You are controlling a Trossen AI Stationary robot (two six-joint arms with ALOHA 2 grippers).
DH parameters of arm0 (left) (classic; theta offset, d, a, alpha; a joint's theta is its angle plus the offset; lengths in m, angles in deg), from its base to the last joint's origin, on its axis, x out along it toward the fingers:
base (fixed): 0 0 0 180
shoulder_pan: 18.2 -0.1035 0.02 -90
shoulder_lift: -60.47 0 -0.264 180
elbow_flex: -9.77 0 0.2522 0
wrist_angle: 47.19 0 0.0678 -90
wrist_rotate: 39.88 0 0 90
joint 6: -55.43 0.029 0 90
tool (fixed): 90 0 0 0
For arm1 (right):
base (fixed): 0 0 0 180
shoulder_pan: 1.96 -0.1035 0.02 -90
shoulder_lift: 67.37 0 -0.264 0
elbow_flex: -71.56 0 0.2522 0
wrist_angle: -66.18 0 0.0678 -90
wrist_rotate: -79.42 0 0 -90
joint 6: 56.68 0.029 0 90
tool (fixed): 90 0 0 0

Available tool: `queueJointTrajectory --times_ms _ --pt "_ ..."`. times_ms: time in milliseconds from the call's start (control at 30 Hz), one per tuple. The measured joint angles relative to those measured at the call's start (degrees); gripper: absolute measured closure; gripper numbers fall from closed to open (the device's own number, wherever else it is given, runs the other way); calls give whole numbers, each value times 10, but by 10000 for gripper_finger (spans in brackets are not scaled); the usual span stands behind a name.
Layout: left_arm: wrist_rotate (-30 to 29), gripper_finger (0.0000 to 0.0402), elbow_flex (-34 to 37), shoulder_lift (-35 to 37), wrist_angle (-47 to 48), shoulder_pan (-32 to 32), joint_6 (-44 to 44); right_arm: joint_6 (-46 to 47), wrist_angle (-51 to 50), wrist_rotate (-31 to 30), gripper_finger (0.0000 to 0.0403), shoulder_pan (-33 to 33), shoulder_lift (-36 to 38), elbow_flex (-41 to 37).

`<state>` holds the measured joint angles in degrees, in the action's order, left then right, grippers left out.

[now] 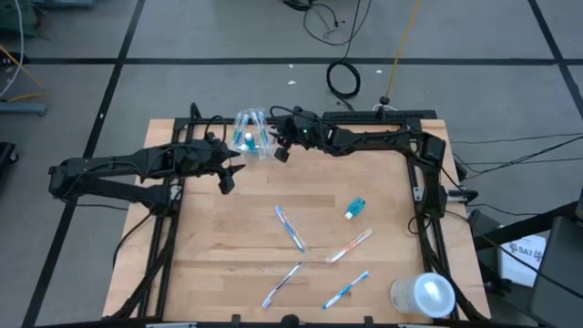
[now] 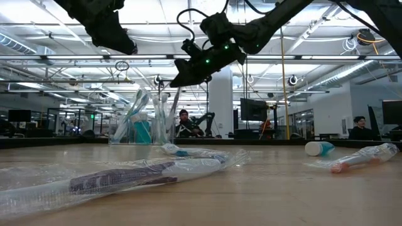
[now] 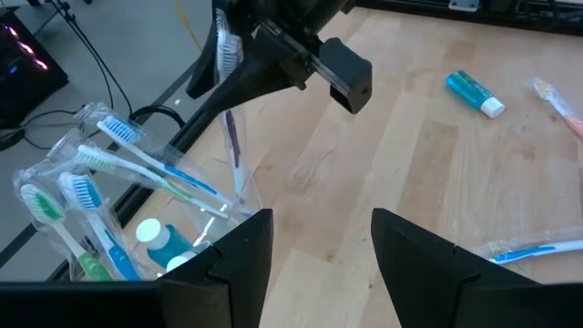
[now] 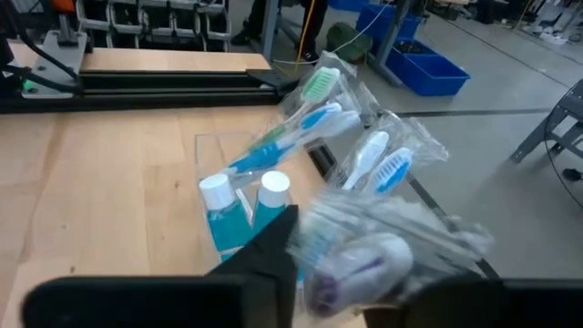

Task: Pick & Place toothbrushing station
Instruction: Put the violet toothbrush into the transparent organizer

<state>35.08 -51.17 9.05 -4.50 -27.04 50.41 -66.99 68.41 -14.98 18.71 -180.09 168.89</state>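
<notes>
The clear plastic cup [image 1: 248,133] stands near the table's far edge, holding several toothbrushes [image 3: 137,169] and two white-capped teal toothpaste tubes [image 4: 239,205]. My right gripper [image 1: 275,146] hovers at the cup's right rim, fingers apart. A wrapped toothbrush [image 3: 231,128] stands upright between them, its lower end in the cup. My left gripper [image 3: 319,264] hangs open above the table just left of the cup, nothing between its fingers. Several wrapped toothbrushes [image 1: 290,228] and one toothpaste tube [image 1: 355,208] lie flat on the table. My right gripper has the wrapped toothbrush's head end [image 3: 225,53] between its parted fingers, which reach out nearly level from the table's right. Whether a finger touches it, I cannot tell. The brush stands nearly upright with its lower end [image 3: 239,182] inside the cup.
A larger whitish cylinder [image 1: 424,295] stands at the near right corner. Loose toothbrushes [image 1: 349,246] [image 1: 282,284] [image 1: 346,290] lie on the near half of the table. The black frame rails [image 1: 424,182] run along the table's sides.
</notes>
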Motion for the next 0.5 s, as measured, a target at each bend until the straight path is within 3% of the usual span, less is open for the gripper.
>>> queueJointTrajectory --times_ms 300,500 --pt "0 210 0 0 -6 0 1 9 14 -3 232 0 0 0" --pt "0 210 0 0 -28 0 4 38 29 -3 219 -1 0 0"
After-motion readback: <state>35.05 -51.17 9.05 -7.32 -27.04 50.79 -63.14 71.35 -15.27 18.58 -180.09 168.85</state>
